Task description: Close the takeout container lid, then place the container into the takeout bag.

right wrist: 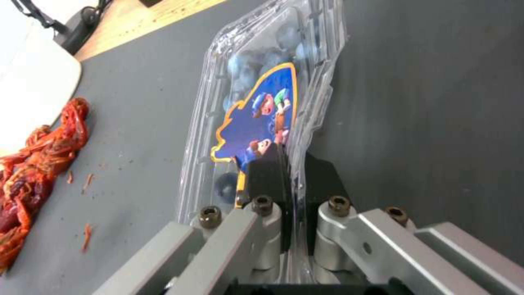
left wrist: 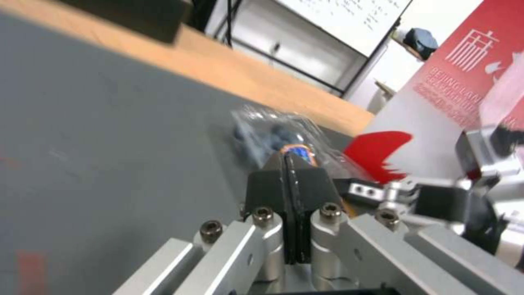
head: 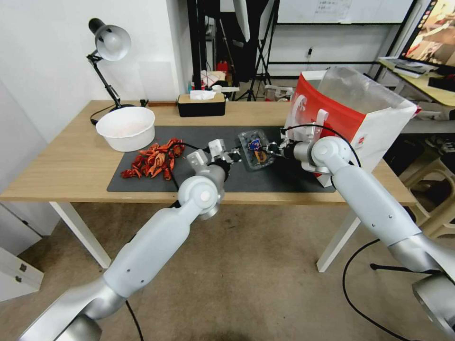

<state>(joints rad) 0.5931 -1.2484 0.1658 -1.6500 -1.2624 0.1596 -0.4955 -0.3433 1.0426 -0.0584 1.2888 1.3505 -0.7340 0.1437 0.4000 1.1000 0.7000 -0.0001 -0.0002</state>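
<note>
The takeout container [head: 255,148] lies on the dark mat just left of the takeout bag [head: 341,113]. It is a clear clamshell with blueberries inside [right wrist: 262,61]. Its lid [right wrist: 262,119], with a blue cartoon label, rests down over the berries. My right gripper [head: 271,148] is at the container's bag-side edge, and in the right wrist view the right gripper [right wrist: 292,164] is shut on the clear plastic rim. My left gripper [head: 237,155] sits at the opposite edge. Seen from the left wrist, the left gripper [left wrist: 286,157] has its fingers pressed together, their tips against the container [left wrist: 273,137].
A white bowl [head: 125,128] and a pile of red crayfish [head: 154,160] sit at the mat's left end. A black tissue box [head: 201,104] and a desk lamp [head: 108,47] stand at the back. The bag [left wrist: 464,82] stands open-topped at the table's right end.
</note>
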